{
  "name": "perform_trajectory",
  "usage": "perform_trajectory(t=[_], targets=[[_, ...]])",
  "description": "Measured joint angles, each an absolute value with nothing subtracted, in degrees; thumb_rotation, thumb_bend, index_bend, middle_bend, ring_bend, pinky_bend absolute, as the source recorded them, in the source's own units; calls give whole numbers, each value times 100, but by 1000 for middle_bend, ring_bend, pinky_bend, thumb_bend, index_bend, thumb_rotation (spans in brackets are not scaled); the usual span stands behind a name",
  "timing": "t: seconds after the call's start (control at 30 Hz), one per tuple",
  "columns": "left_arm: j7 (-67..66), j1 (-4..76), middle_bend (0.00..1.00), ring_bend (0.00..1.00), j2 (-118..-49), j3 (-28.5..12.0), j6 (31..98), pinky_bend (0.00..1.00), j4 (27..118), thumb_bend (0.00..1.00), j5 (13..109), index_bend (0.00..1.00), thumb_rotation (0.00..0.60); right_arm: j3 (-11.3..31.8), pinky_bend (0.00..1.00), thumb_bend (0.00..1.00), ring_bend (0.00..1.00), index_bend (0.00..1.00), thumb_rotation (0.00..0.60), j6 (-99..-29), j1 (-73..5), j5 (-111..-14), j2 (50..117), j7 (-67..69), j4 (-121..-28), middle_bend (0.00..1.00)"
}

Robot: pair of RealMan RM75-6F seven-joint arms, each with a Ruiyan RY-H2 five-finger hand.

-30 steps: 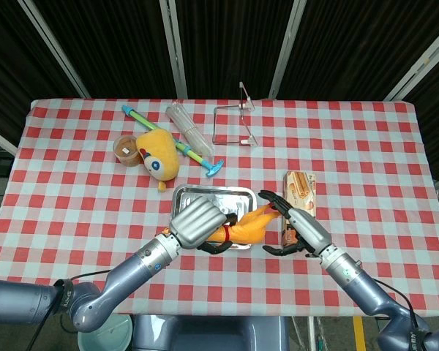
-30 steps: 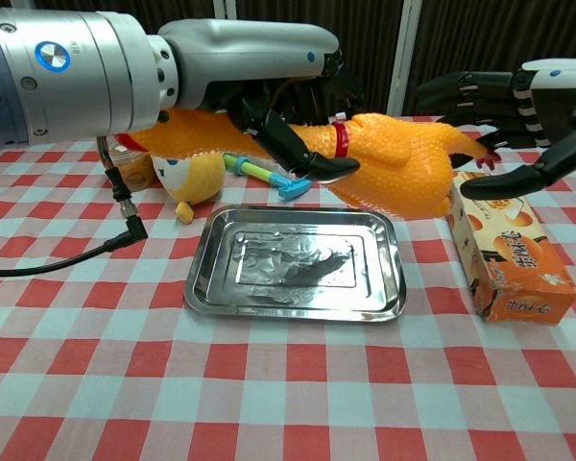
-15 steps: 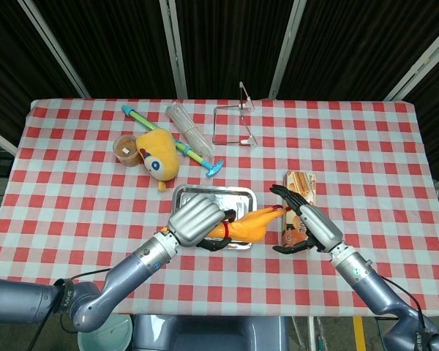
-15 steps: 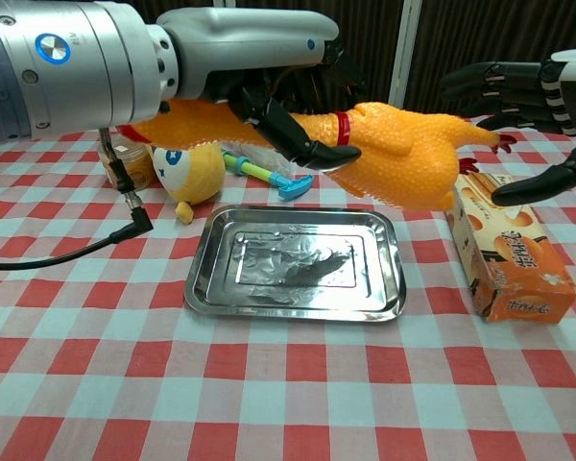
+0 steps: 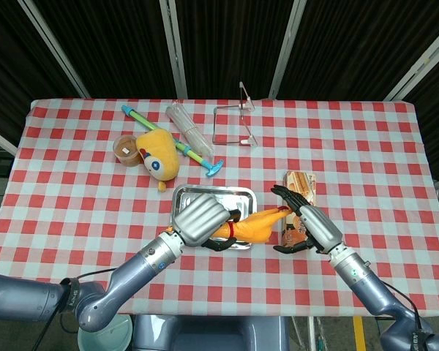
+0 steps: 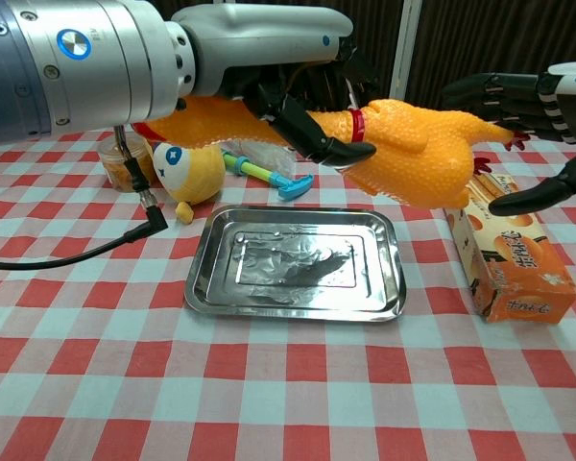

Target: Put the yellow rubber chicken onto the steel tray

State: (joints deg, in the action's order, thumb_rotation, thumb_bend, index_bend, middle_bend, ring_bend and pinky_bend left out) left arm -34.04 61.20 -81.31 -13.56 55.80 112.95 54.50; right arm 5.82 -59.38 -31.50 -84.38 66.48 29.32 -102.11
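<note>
A table covered in a red-and-white checked cloth (image 5: 366, 146) is set against dark curtained panels with pale slanted bars. The steel tray (image 6: 296, 261) is laid flat near the table's middle, and nothing is seen lying in it; only crinkled reflections show on its floor. The chicken (image 6: 403, 154) is held in the air above the tray's right half, gripped around the neck by the left hand (image 5: 200, 221), whose fingers are curled around it. Its body is tilted toward the right hand (image 5: 307, 227), which is held with fingers spread wide, nothing in them, just beside the chicken's feet. An orange snack box (image 6: 514, 259) is laid on the cloth right of the tray, under that hand. Behind the tray, a yellow plush toy (image 5: 158, 153), a small jar (image 5: 126, 150) with brown contents, a green-and-blue water squirter (image 5: 177, 143), a clear tube (image 5: 186, 124) and a wire stand (image 5: 234, 124) are spread across the far side.
</note>
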Motion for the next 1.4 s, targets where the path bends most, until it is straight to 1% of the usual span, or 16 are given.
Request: perform_trajectory(t=[0.13, 0.23, 0.3, 0.6, 0.63, 0.7, 0.77, 0.8, 0.87, 0.9, 0.97, 1.0, 1.07, 1.17, 1.23, 1.4], targets=[[-3446, 6164, 731, 673, -8144, -1341, 5606, 787, 11292, 773, 5415, 621, 600, 588, 12, 74, 0, 0, 600, -5872, -3165, -8363, 6699, 2945, -10165, 1], [-3462, 6202, 731, 672, -8165, -1335, 5617, 786, 11288, 773, 5370, 621, 600, 593, 37, 75, 0, 2, 600, -5812, -3187, -8317, 6743, 2925, -10134, 26], [-3478, 6219, 731, 672, -8176, -1326, 5635, 787, 11290, 773, 5356, 621, 600, 597, 62, 75, 11, 25, 600, -5759, -3208, -8281, 6767, 2905, -10116, 55], [-3498, 6284, 731, 672, -8210, -1288, 5667, 787, 11285, 772, 5305, 621, 600, 627, 188, 82, 139, 205, 600, -5630, -3246, -8135, 6813, 2863, -10114, 175], [-3497, 6289, 731, 672, -8212, -1287, 5671, 787, 11284, 772, 5304, 621, 600, 626, 209, 106, 159, 228, 600, -5607, -3253, -8124, 6817, 2851, -10117, 196], [-3494, 6298, 731, 672, -8215, -1280, 5681, 787, 11283, 772, 5300, 621, 600, 630, 247, 194, 194, 267, 600, -5564, -3271, -8097, 6824, 2841, -10132, 229], [-3491, 6306, 731, 672, -8220, -1266, 5690, 787, 11277, 772, 5296, 621, 600, 640, 292, 339, 234, 314, 600, -5550, -3281, -8087, 6831, 2839, -10140, 270], [-3490, 6310, 731, 672, -8223, -1261, 5692, 787, 11272, 772, 5292, 621, 600, 643, 307, 387, 249, 331, 600, -5547, -3283, -8086, 6835, 2830, -10138, 285], [-3488, 6319, 731, 672, -8235, -1250, 5699, 787, 11255, 772, 5288, 621, 600, 647, 354, 521, 294, 385, 600, -5541, -3285, -8080, 6850, 2821, -10138, 332], [-3487, 6322, 731, 672, -8241, -1245, 5702, 787, 11247, 773, 5286, 621, 600, 648, 369, 564, 310, 403, 600, -5543, -3284, -8080, 6854, 2818, -10139, 349], [-3487, 6332, 731, 672, -8256, -1235, 5708, 787, 11222, 772, 5281, 622, 600, 651, 411, 686, 358, 457, 600, -5567, -3277, -8088, 6871, 2804, -10134, 397], [-3489, 6336, 731, 672, -8263, -1228, 5710, 787, 11210, 772, 5280, 621, 600, 651, 425, 725, 374, 476, 600, -5582, -3271, -8095, 6880, 2798, -10133, 413], [-3500, 6346, 731, 672, -8286, -1211, 5719, 786, 11180, 772, 5278, 621, 600, 652, 468, 836, 420, 532, 600, -5604, -3261, -8115, 6892, 2789, -10133, 458], [-3523, 6361, 731, 673, -8324, -1189, 5740, 787, 11132, 773, 5283, 621, 600, 658, 521, 967, 477, 599, 600, -5630, -3253, -8124, 6909, 2773, -10130, 509], [-3534, 6369, 731, 672, -8347, -1181, 5752, 787, 11108, 772, 5282, 621, 600, 663, 556, 999, 512, 640, 600, -5649, -3247, -8132, 6922, 2771, -10128, 539], [-3548, 6403, 731, 673, -8413, -1171, 5760, 787, 11053, 772, 5249, 621, 600, 673, 662, 1000, 625, 775, 600, -5713, -3229, -8159, 6970, 2750, -10112, 645]])
